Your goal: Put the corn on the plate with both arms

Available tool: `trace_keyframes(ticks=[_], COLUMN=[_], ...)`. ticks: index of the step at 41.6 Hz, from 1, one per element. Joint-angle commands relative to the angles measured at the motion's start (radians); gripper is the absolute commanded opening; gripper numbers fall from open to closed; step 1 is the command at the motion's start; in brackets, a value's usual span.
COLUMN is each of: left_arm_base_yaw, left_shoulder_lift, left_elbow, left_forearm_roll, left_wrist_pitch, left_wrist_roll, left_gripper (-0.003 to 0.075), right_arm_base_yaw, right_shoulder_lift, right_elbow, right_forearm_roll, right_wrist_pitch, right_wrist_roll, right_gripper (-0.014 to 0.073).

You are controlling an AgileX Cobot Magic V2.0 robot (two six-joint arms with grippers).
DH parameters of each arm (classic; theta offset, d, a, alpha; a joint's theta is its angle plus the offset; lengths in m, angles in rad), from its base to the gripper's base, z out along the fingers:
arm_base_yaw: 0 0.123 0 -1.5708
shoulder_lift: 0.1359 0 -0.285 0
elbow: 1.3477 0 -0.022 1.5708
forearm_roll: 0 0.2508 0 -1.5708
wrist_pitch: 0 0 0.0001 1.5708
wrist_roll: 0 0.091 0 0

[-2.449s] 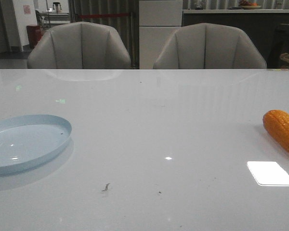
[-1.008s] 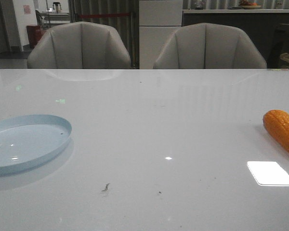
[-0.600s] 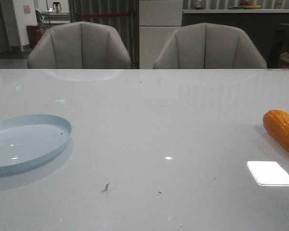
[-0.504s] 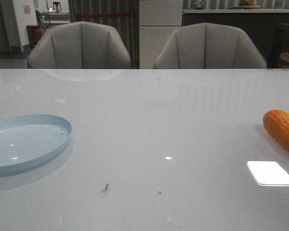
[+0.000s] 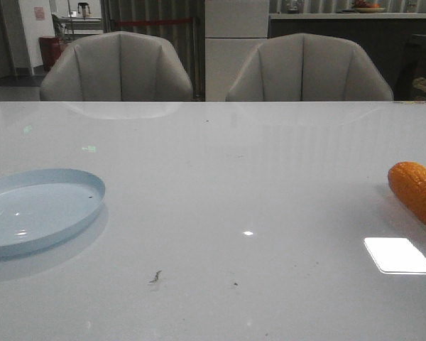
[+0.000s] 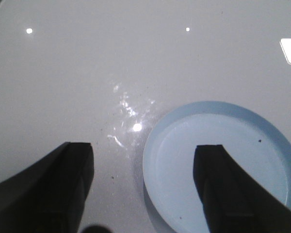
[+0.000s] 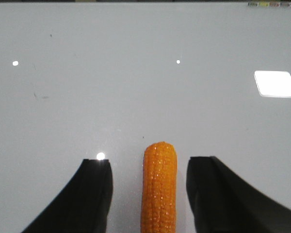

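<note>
The orange-yellow corn (image 5: 417, 192) lies on the white table at the far right edge of the front view. In the right wrist view the corn (image 7: 159, 187) lies lengthwise between the two black fingers of my right gripper (image 7: 150, 165), which is open and apart from it on both sides. The pale blue plate (image 5: 35, 207) sits at the left of the table and holds nothing. In the left wrist view my left gripper (image 6: 144, 148) is open above the plate's (image 6: 218, 160) rim, one finger over the plate, the other over the table. Neither gripper shows in the front view.
Two grey chairs (image 5: 117, 67) (image 5: 309, 69) stand behind the table's far edge. A bright light reflection (image 5: 397, 256) lies on the table near the corn. Small dark specks (image 5: 156, 276) mark the table's front middle.
The corn is still at the right edge of the front view. The plate has not moved.
</note>
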Motion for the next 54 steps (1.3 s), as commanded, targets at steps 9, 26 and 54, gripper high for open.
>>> trace_keyframes(ticks=[9, 26, 54], left_arm_base_yaw=[0.001, 0.001, 0.001], left_shoulder_lift=[0.126, 0.542, 0.867], left_elbow=[-0.231, -0.639, -0.826], left_forearm_roll=[-0.013, -0.015, 0.052], left_wrist_pitch=[0.274, 0.612, 0.692], left_wrist_roll=[-0.011, -0.013, -0.013], left_gripper=[0.0501, 0.0493, 0.0493], right_arm_base_yaw=[-0.001, -0.001, -0.001], right_shoulder_lift=[0.108, 0.108, 0.108], right_elbow=[-0.034, -0.034, -0.034], right_forearm_roll=[0.010, 0.010, 0.010], right_wrist_pitch=[-0.066, -0.060, -0.032], right_wrist_roll=[0.002, 0.002, 0.002], right_gripper=[0.0468, 0.0468, 0.0468])
